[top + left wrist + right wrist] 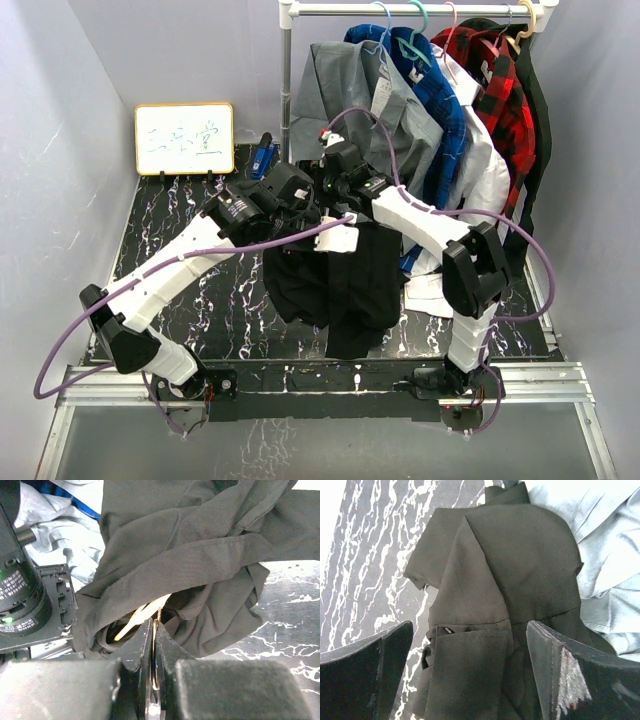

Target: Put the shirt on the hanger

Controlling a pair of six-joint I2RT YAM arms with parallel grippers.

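Left tool (154, 630) pinches hanger (131, 623); right tool (470, 630) gapes over shirt (520, 565); whiteboard (184, 138) writing unreadable.

My table (190, 300) is black with white veins. A whiteboard (184, 139) stands at its far left, and a small blue thing (264, 158) lies near the rack pole (287, 100). The shirt (340, 290) heaps mid-table, with white cloth (425, 290) to its right.

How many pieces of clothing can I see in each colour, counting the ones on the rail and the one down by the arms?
Black: 2 (black shirt in the middle, black garment far right)
Grey: 1 (grey shirt)
Blue: 1 (blue plaid shirt)
White: 1 (white shirt)
Red-and-black: 1 (red-and-black plaid shirt)
Total: 6
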